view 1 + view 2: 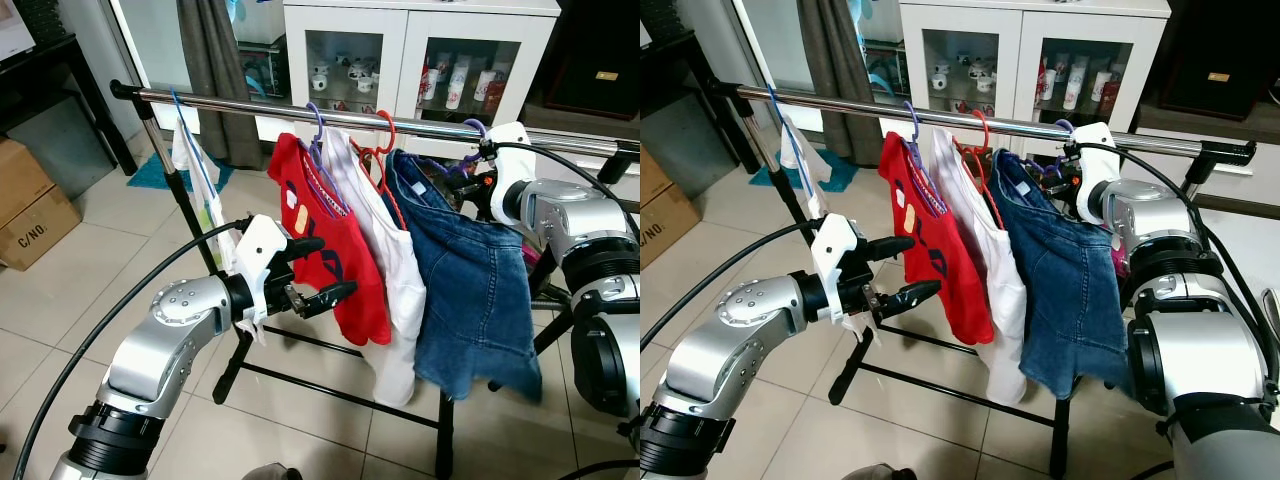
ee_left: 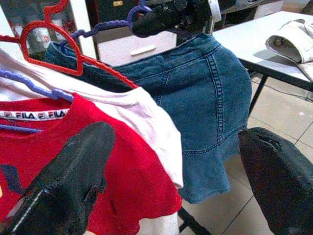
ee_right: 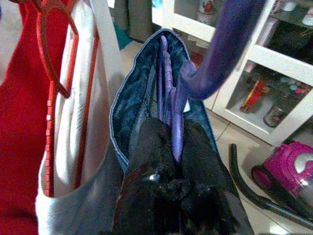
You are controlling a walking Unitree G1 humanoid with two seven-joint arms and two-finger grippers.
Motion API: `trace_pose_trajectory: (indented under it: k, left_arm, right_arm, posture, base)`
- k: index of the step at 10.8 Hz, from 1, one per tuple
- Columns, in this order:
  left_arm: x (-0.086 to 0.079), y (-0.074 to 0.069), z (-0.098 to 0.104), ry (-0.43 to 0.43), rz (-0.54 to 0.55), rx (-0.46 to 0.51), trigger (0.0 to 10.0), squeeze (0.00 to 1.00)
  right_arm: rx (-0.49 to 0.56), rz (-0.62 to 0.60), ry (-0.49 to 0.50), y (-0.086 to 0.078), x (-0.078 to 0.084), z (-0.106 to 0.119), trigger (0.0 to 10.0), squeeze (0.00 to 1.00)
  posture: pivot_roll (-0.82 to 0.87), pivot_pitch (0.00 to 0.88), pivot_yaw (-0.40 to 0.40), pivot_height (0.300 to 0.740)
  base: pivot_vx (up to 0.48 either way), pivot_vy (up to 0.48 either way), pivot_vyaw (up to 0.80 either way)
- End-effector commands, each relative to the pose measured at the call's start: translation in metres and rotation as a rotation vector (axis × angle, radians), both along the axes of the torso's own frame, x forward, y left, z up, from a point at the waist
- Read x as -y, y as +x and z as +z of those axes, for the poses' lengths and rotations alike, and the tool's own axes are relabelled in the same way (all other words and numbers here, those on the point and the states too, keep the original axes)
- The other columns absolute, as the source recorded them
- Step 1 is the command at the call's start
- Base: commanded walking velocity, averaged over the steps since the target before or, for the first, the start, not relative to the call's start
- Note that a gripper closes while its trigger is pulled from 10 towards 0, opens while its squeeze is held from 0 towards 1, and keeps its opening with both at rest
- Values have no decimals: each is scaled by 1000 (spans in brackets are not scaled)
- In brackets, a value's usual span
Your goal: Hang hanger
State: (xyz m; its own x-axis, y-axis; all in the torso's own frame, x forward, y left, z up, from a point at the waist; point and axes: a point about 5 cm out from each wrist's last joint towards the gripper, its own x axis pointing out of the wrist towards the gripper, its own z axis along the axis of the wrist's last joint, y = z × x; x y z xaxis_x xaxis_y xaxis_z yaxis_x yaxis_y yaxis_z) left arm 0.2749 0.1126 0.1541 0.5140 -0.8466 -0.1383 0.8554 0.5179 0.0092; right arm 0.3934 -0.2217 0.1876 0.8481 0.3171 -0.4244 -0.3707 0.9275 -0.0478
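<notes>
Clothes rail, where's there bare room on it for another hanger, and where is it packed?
On the rail, a bare stretch lies between the blue hanger near the robot's left end and the red shirt. Crowded from there on: red shirt, white garment and denim skirt hang close together, where the right gripper grips the purple hanger.

Chrome rail (image 1: 400,122), black stand legs. Purple hanger (image 3: 177,117) carrying blue denim garment (image 1: 470,280) with paler stitching, toward the rail's right end. Red hanger (image 1: 383,135) under white top (image 1: 385,250). Red shirt (image 1: 335,250), white collar band, dark blue print, on a second purple hanger (image 1: 316,122). Blue hanger (image 1: 180,112) near rail's left end, pale cloth, possibly white.
</notes>
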Motion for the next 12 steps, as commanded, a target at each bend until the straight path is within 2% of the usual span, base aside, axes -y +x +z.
trace_pose_trajectory:
  k: [1, 2, 4, 5, 6, 8, 10, 11, 12]
  left_arm:
    - [-3, 0, -1, 18, 2, -1, 10000, 0]
    - [-2, 0, -1, 19, 11, 5, 10000, 0]
    - [2, 11, 5, 28, 113, 110, 10000, 0]
    - [4, 15, 6, 30, 149, 121, 10000, 0]
    - [7, 21, 8, 15, 229, 167, 10000, 0]
    - [9, 20, 3, 22, 284, 192, 10000, 0]
    - [8, 17, -7, 46, 304, 172, 10000, 0]
    - [9, 16, -9, 34, 318, 165, 10000, 0]
    - [9, 14, -9, 31, 322, 162, 10000, 0]
  right_arm:
    - [17, -4, 0, 0, 2, 4, 0, 0]
    - [27, -12, -6, -2, 4, 4, 0, 0]
    - [79, -50, 14, -7, 10, 13, 0, 0]
    - [97, -57, 27, -11, 12, 17, 0, 0]
    - [129, -72, 47, -25, 16, 24, 0, 0]
    - [165, -118, 95, -48, 18, 27, 0, 0]
    - [190, -154, 144, -77, 9, 20, 0, 0]
    - [187, -159, 159, -94, -2, 12, 0, 0]
    - [191, -153, 166, -103, -8, 5, 0, 0]
  posture:
    - [-78, 0, 82, 740]
    - [-83, 0, 86, 740]
    - [-81, 0, 79, 740]
    - [-82, 0, 79, 740]
    - [-86, 0, 81, 740]
    - [-100, 0, 94, 740]
    - [-107, 0, 99, 740]
    - [-104, 0, 94, 740]
    - [-99, 0, 84, 740]
  base:
    - [0, 0, 0]
    - [0, 0, 0]
    - [0, 0, 0]
    - [0, 0, 0]
    - [0, 0, 0]
    - [0, 0, 0]
    - [0, 0, 0]
    - [-240, 0, 0]
    - [-289, 0, 0]
